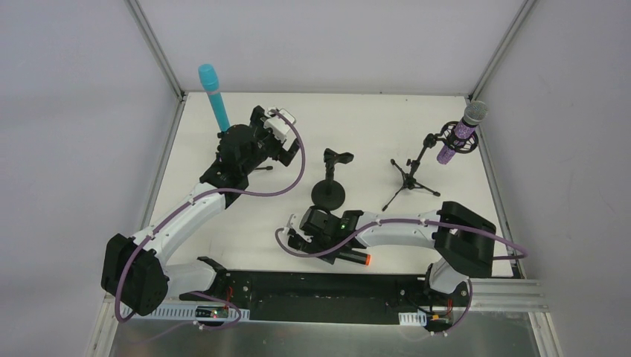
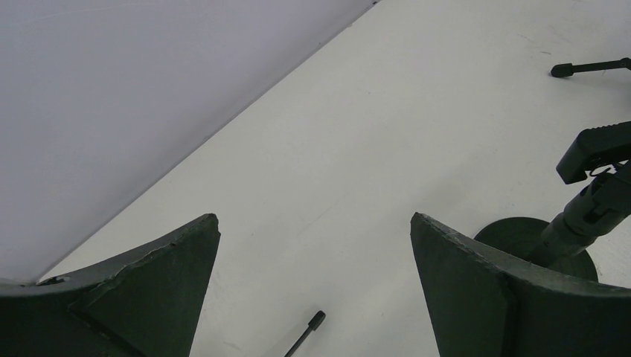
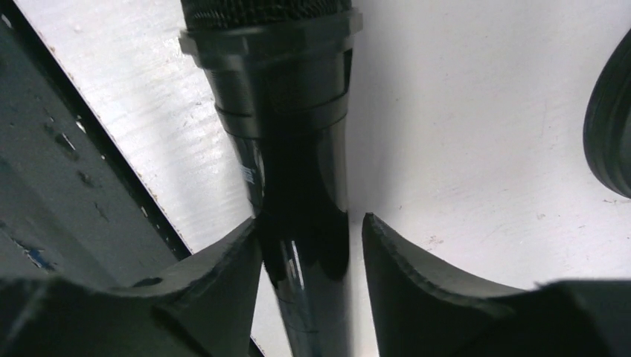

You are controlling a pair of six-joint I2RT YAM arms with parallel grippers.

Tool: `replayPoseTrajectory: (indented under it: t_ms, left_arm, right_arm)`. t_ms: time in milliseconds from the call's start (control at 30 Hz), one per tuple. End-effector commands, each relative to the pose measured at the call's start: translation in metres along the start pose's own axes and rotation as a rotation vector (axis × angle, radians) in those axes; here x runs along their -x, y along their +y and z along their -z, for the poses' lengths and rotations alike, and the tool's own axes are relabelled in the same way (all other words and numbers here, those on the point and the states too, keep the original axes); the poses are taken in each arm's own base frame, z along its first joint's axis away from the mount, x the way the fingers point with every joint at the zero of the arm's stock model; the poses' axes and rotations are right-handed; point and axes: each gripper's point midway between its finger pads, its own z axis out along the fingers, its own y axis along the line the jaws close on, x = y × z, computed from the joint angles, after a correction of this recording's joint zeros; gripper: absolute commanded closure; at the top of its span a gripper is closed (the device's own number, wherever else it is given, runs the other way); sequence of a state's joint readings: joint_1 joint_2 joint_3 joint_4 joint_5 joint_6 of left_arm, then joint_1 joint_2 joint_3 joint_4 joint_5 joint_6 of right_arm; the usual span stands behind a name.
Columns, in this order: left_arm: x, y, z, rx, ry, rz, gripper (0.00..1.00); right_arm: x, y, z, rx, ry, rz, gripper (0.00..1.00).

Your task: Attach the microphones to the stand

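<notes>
The black microphone (image 1: 350,256) with the orange end ring lies flat near the table's front edge. My right gripper (image 1: 301,236) is low over it, jaws either side of its body (image 3: 298,111); the left finger touches it and a thin gap shows at the right finger (image 3: 417,282). The turquoise microphone (image 1: 210,97) stands upright at the back left, its stand mostly hidden by my left arm. The glittery purple microphone (image 1: 465,132) sits in a tripod stand (image 1: 408,175). A round-base stand (image 1: 328,190) holds nothing. My left gripper (image 1: 277,141) is open and empty (image 2: 315,216).
The round-base stand shows at the right of the left wrist view (image 2: 521,234), near my right finger there. A thin tripod leg tip (image 2: 311,326) lies below the open jaws. Enclosure walls close in the table at left, back and right. A black rail (image 1: 320,286) runs along the front.
</notes>
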State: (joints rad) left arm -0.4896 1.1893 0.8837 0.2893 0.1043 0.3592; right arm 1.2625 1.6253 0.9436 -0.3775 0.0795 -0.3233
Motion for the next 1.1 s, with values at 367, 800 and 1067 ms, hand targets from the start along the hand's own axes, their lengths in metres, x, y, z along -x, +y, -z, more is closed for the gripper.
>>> replayPoseTrajectory:
  t_ms: [367,800,1067]
  left_arm:
    - [0.015,-0.002,0.000,-0.017,-0.037,-0.027,0.00]
    - [0.015,-0.005,0.000,-0.026,-0.036,-0.029,0.00]
    - [0.016,-0.004,0.000,-0.021,-0.036,-0.024,0.00]
  right_arm:
    - [0.018,0.000,0.009,0.015,0.011,-0.013,1.00]
    - [0.068,-0.008,0.058,-0.121,-0.330,-0.039,1.00]
    - [0.101,-0.020,0.112,-0.164,-0.705,-0.161,1.00]
